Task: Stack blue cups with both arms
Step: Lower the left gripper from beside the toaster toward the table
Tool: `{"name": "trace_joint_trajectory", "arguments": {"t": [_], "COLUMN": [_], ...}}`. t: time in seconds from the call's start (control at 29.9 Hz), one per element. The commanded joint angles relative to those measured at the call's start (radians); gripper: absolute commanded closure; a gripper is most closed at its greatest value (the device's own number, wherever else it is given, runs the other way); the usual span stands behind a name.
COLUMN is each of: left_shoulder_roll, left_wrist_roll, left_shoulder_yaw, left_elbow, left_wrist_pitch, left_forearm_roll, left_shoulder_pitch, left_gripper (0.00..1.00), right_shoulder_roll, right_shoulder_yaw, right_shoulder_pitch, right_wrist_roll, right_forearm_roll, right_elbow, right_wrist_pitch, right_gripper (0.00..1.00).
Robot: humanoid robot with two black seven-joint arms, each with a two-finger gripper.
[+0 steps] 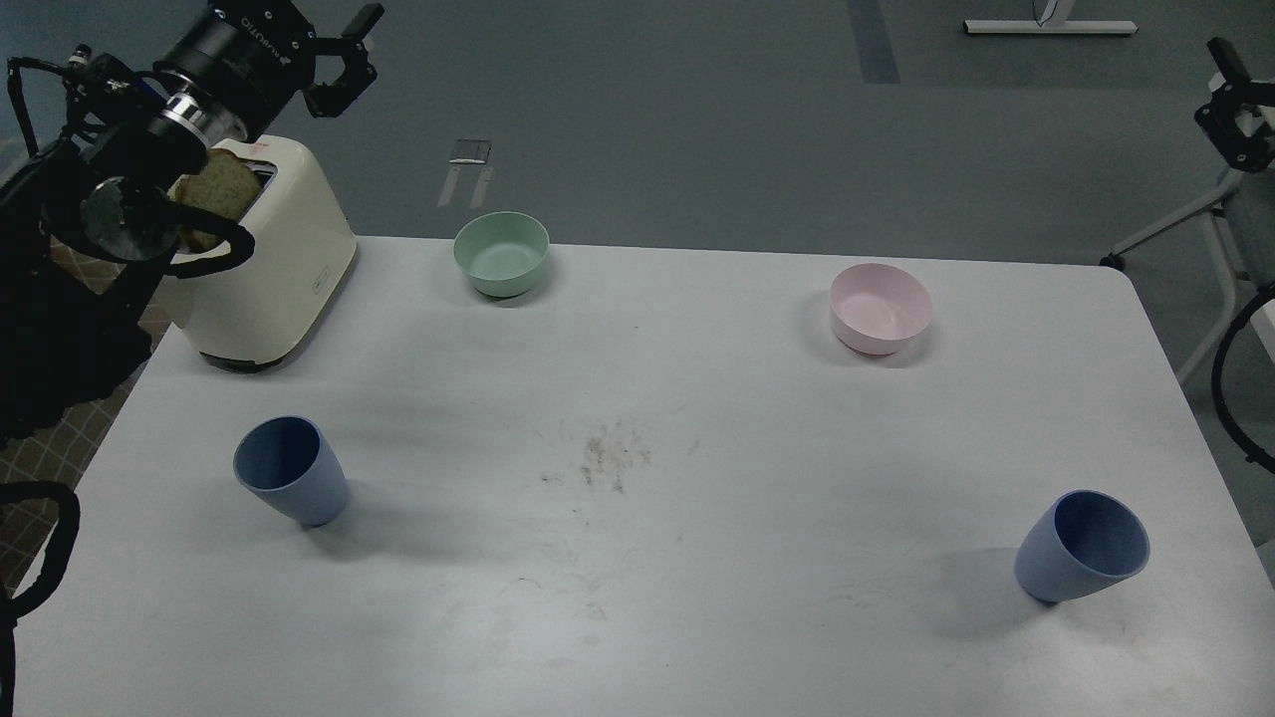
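Two dusty-blue cups stand upright and far apart on the white table. The left blue cup is near the front left and the right blue cup near the front right. My left gripper hangs high at the top left, above and behind the toaster, well away from both cups; its fingers are spread open and hold nothing. Only part of my right gripper shows at the far right edge, raised beyond the table, too small and dark to read.
A cream toaster with a bread slice in its slot stands at the back left. A pale green bowl sits at the back centre and a pink bowl at the back right. Crumbs mark the table's middle.
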Motion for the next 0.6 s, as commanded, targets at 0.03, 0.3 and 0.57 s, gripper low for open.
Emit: {"name": "trace_joint_trajectory", "arguments": {"t": [0.03, 0.3, 0.57], "left_shoulder_roll": [-0.001, 0.003, 0.034], "left_wrist_roll": [-0.001, -0.001, -0.011], "left_shoulder_yaw": [0.011, 0.001, 0.002], "left_elbow": [0.0, 0.0, -0.007], "left_wrist_pitch": [0.0, 0.0, 0.0], "left_forearm_roll": [0.003, 0.003, 0.006], "left_shoulder_pitch": [0.009, 0.012, 0.02], "left_gripper": [0.02, 0.02, 0.02], "right_shoulder_roll": [0.001, -0.002, 0.0], "right_shoulder_yaw": [0.0, 0.0, 0.002], "right_shoulder_pitch": [-0.003, 0.0, -0.002], "right_wrist_roll": [0.001, 0.002, 0.009], "right_forearm_roll": [0.0, 0.0, -0.002], "right_elbow": [0.006, 0.006, 0.011], "right_wrist_pitch": [0.0, 0.0, 0.0], "right_gripper": [0.0, 0.0, 0.0]}}
